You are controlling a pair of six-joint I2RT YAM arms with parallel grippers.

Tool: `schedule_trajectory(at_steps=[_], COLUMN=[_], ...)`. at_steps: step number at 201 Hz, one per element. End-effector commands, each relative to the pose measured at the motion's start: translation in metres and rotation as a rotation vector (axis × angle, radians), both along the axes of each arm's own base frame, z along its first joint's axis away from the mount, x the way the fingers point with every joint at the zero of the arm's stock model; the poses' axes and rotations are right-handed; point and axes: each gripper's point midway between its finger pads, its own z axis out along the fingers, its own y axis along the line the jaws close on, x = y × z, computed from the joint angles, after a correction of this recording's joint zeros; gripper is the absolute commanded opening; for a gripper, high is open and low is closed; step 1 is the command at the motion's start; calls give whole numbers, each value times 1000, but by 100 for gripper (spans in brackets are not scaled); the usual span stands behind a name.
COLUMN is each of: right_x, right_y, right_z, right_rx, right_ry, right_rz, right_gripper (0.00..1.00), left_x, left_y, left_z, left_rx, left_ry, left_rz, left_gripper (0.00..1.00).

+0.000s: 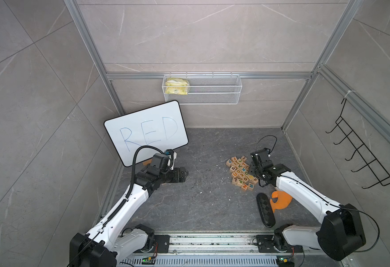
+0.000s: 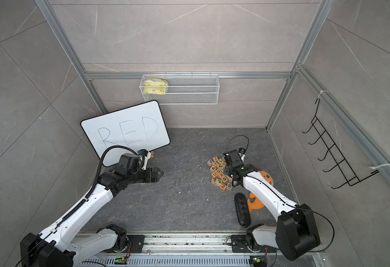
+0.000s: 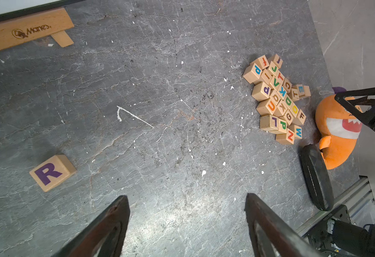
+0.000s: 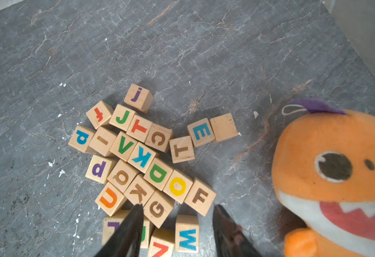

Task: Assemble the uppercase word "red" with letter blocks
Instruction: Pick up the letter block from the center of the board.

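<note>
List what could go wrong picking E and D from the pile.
D is wedged between K and O; the open right gripper may knock neighbours or flip letters.
E touches the brown T and a blank block; closing fingers could drag those along.
The plush lies close beside the pile; the right arm could shove it into blocks.

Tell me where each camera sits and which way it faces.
Top views: overhead in front, looking down toward the back wall; left arm, right arm, white board, letter-block pile.
Left wrist: on the left arm, looking across the table past the open left gripper; R block.
Right wrist: close above the pile; open right gripper shows.
Shared: both wrist views catch the E block and orange plush.
</note>
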Motion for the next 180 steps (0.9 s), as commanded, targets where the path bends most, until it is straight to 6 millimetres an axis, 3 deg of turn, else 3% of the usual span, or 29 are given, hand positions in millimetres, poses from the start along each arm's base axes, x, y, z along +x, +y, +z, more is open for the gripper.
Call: schedule_trajectory(at_steps=[1, 52, 94, 180], right_x=[6, 29, 39, 59], right_y=[-14, -21, -38, -39], right_z=[-3, -32, -46, -79], right_rx=[41, 141, 146, 160], right_ry=[20, 103, 100, 131], right_rz=[-133, -338, -495, -562], right_gripper=[56, 59, 60, 57], left_x=[4, 3, 1, 1], left_y=[1, 3, 3, 9], left_z=[7, 8, 10, 13], left_rx=[0, -4, -6, 4], left_ry=[-44, -40, -39, -76], left_rz=[-13, 2, 0, 13], left_gripper=[85, 85, 85, 85])
